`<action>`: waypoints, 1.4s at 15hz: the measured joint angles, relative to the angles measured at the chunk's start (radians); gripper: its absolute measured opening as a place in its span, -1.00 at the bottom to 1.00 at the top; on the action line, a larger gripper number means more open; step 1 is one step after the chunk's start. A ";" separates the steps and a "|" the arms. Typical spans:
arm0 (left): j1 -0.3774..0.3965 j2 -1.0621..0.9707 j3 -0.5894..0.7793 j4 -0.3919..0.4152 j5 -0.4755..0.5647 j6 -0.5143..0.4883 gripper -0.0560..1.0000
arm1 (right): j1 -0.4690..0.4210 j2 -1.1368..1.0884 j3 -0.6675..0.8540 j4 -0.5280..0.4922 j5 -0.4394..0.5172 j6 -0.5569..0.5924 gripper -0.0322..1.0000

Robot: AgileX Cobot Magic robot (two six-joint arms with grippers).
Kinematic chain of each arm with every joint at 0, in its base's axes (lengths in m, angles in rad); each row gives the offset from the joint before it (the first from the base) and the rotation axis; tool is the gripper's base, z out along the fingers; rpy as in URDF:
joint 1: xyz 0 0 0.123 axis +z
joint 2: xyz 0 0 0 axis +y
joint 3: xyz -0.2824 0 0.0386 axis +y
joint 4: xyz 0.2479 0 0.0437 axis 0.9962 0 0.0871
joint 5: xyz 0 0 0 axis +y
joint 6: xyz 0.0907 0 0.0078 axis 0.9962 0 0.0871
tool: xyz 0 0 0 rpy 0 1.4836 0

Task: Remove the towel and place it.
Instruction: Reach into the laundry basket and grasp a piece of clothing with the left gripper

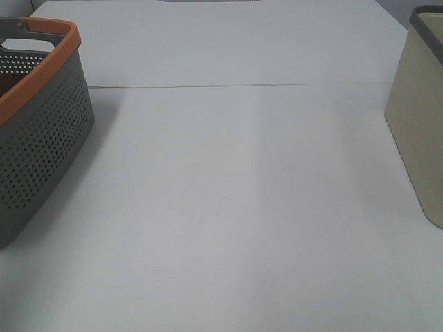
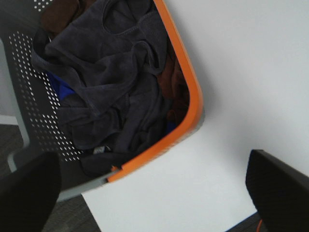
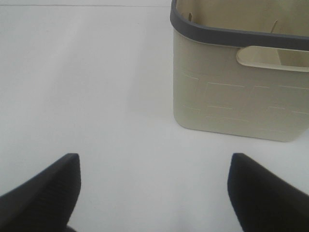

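Observation:
The towel [image 2: 104, 77], a dark charcoal-grey cloth, lies crumpled in the grey perforated basket with an orange rim [image 2: 193, 92]. That basket stands at the left edge of the exterior high view [image 1: 41, 138]; the towel is hidden there. My left gripper [image 2: 154, 193] hangs open above the basket's rim and the table beside it, apart from the towel. My right gripper [image 3: 154, 193] is open and empty over the bare white table, short of the beige bin. Neither gripper shows in the exterior high view.
A beige bin with a dark grey rim [image 3: 241, 87] stands at the right edge of the table [image 1: 419, 124]. Brown [image 2: 174, 87] and blue [image 2: 60, 87] cloths lie under the towel in the basket. A seam [image 1: 235, 86] crosses the white table.

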 joint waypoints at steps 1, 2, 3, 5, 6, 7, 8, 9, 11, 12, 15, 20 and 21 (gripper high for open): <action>0.000 0.072 -0.054 0.002 -0.001 0.076 0.97 | 0.000 0.000 0.000 0.000 0.000 0.000 0.50; 0.000 0.137 -0.100 0.006 -0.001 0.144 0.97 | 0.000 0.000 0.000 0.000 0.000 0.000 0.50; 0.000 0.206 -0.138 0.010 -0.001 0.222 0.97 | 0.000 0.000 0.000 0.000 0.000 0.000 0.50; 0.000 0.294 -0.172 0.030 -0.007 0.326 0.97 | 0.000 0.000 0.000 0.000 0.000 0.000 0.50; 0.000 0.346 -0.178 0.053 -0.033 0.377 0.97 | 0.000 0.000 0.000 0.000 0.000 0.000 0.50; 0.000 0.400 -0.180 0.095 -0.078 0.419 0.97 | 0.000 0.000 0.000 0.000 0.000 0.000 0.50; 0.000 0.447 -0.180 0.151 -0.140 0.449 0.97 | 0.000 0.000 0.000 0.000 0.000 0.000 0.50; 0.003 0.492 -0.180 0.210 -0.190 0.458 0.97 | 0.000 0.000 0.000 0.000 0.000 0.000 0.50; 0.015 0.581 -0.180 0.293 -0.235 0.477 0.96 | 0.000 0.000 0.000 0.000 0.000 0.000 0.50; 0.017 0.627 -0.180 0.326 -0.254 0.483 0.96 | 0.000 0.000 0.000 0.000 0.000 0.000 0.50; 0.036 0.744 -0.180 0.354 -0.358 0.456 0.96 | 0.000 0.000 0.000 0.000 0.000 0.000 0.50; 0.037 0.912 -0.180 0.371 -0.390 0.520 0.96 | 0.000 0.000 0.000 0.000 0.000 0.000 0.50; 0.037 0.939 -0.180 0.376 -0.398 0.521 0.95 | 0.000 0.000 0.000 0.000 0.000 0.000 0.50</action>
